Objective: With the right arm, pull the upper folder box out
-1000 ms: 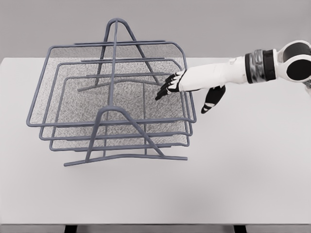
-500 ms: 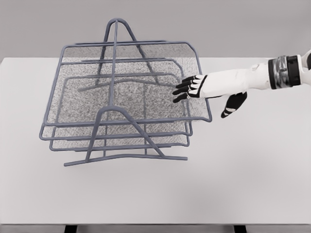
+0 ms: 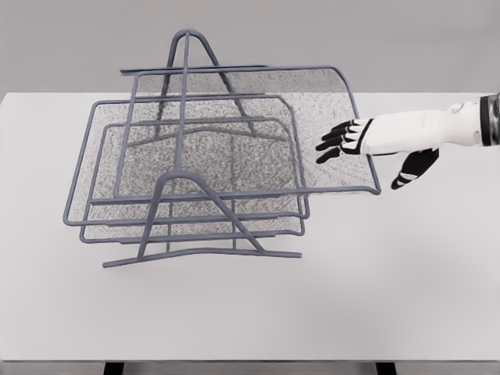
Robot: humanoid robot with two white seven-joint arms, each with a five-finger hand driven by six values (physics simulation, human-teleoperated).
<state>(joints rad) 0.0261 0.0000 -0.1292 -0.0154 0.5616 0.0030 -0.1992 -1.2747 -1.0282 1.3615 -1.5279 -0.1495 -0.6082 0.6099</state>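
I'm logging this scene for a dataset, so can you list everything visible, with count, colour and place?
Table: one, white, filling most of the view.
Rack frame: one, blue-grey wire, standing left of centre on the table.
Upper tray: one, blue-grey mesh, top tier, slid out toward the right past the frame.
Lower trays: two, blue-grey mesh, stacked inside the frame.
Right hand: one, white with black fingers, fingers hooked over the upper tray's right rim; arm enters from the right edge.
Left arm: not in view.

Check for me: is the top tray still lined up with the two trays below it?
No, the top tray juts out to the right past the lower trays, with the right hand at its edge.
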